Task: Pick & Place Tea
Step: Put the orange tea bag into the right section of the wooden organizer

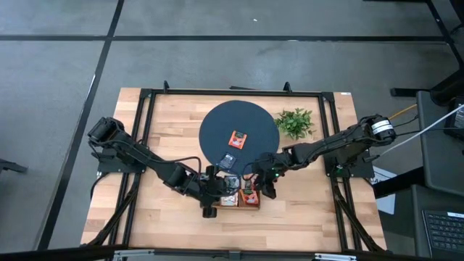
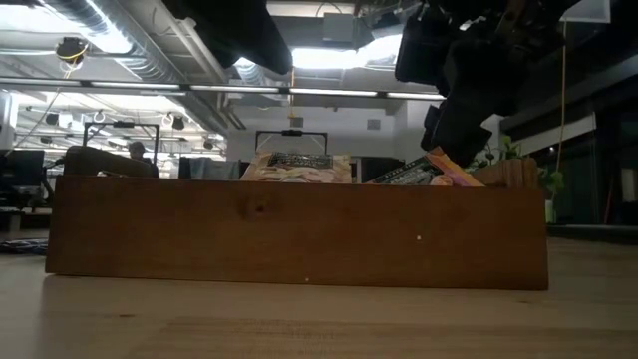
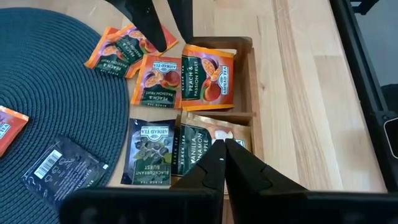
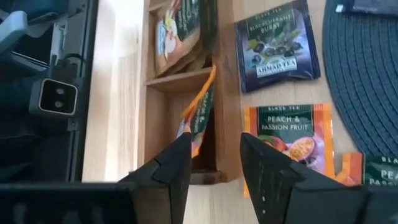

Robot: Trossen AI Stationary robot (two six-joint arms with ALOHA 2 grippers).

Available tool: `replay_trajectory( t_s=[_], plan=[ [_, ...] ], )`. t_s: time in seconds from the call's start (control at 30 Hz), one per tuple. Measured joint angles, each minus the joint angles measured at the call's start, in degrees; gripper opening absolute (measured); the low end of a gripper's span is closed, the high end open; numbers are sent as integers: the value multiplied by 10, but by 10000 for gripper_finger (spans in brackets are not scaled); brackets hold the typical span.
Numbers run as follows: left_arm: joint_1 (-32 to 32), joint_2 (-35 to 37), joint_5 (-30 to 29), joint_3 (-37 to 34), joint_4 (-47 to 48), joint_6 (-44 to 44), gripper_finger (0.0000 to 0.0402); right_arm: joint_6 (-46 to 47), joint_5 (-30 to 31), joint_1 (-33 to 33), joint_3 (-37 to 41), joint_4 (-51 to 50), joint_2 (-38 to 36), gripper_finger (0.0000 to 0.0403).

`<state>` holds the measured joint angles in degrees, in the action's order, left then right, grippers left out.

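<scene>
The tea sachets lie around a narrow wooden tray point(image 1: 221, 204) near the table's front. A beige sachet point(image 3: 214, 132) lies in one compartment. An orange one point(image 3: 208, 78) leans in the compartment beside it and shows on edge point(image 4: 199, 115) in the right wrist view. Two more orange sachets point(image 3: 158, 81) and a navy one point(image 3: 149, 152) lie flat beside the tray. My left gripper point(image 3: 224, 146) is shut, above the beige sachet. My right gripper point(image 4: 214, 155) is open above the tray's end, near the standing orange sachet. Neither holds anything.
A round dark placemat point(image 1: 217, 123) behind the tray carries an orange sachet point(image 1: 238, 139) and a dark one point(image 1: 229, 161). A leafy green plant point(image 1: 295, 122) stands at the mat's right. The table's black frame rails run along both sides. Bare wood lies in front of the tray.
</scene>
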<state>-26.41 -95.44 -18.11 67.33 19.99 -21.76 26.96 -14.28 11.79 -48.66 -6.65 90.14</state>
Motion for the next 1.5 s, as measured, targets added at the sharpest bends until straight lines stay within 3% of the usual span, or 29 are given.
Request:
replay_trajectory(
  t_s=[0.53, 1.0, 1.27, 1.5],
  plan=[
    [0, 0, -2, 0, 0, 0, 6, 20, 3, 15, 0, 38, 37, 132],
    [0, 0, -2, 0, 0, 5, 4, -5, 18, 15, 0, 65, 39, 7],
    [0, 0, -2, 0, 0, 5, 7, -6, 19, 17, 0, 64, 39, 5],
    [0, 0, -3, 0, 0, 5, 3, -10, 55, 20, 0, 57, 17, 4]
  ],
)
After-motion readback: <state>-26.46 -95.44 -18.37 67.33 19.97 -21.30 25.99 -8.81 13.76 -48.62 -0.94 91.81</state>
